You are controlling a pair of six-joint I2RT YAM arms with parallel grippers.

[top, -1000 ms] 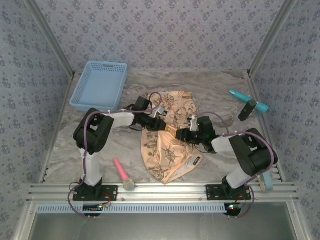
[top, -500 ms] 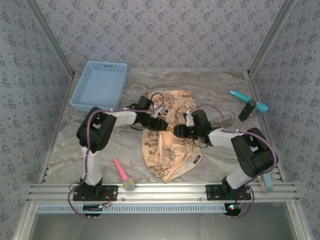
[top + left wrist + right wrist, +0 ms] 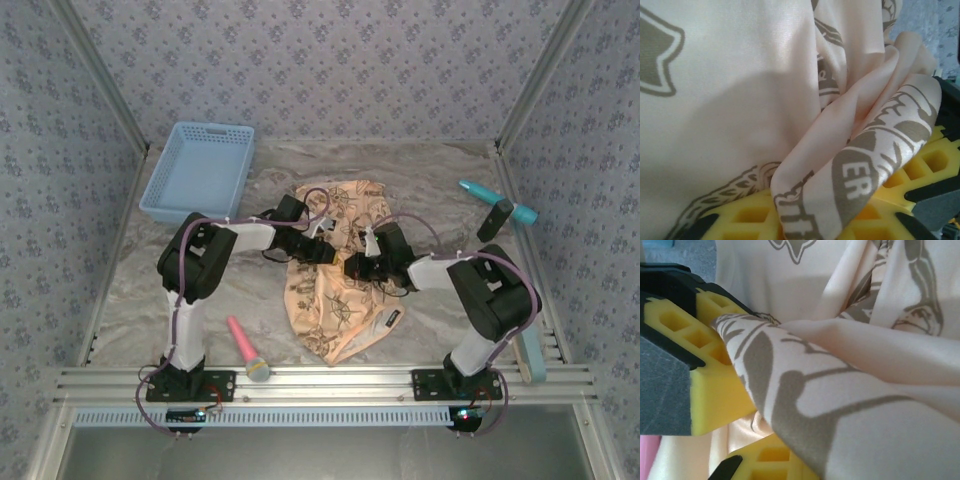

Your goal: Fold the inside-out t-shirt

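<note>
My arms: I have two, the left arm [image 3: 190, 265] and the right arm [image 3: 490, 295]. Each one has one tool, so that makes two tools.
T-shirt: there is one inside-out t-shirt [image 3: 330, 310]. It lies bunched up in the middle of the surface [image 3: 420, 170], between my two arms. It is peach with brown pictures all over it.
Left tool: my left tool [image 3: 327, 252] is over the middle of the t-shirt. Up close I see two yellow pads [image 3: 932, 160]. A fold of the cloth, with brown letters on it, sits between them. This tool is a little open around the t-shirt.
Right tool: my right tool [image 3: 350, 266] is just beside the left tool, on the same bunch of cloth. Up close I see two yellow pads [image 3: 715, 390] here too. A thick fold of cloth runs between them. This tool is squeezed tight on the t-shirt.
Tools together: the two tips almost meet in the middle of the t-shirt.
Basket: one blue basket [image 3: 200, 170], at the far left of the surface, well apart from the t-shirt.
Pink stick: one pink stick [image 3: 241, 345] with a round grey end, near my left arm's base and just left of the t-shirt's near edge.
Teal thing: one teal thing [image 3: 480, 190], far right on the surface.
Black thing: one black thing [image 3: 494, 220], touching the teal thing.
</note>
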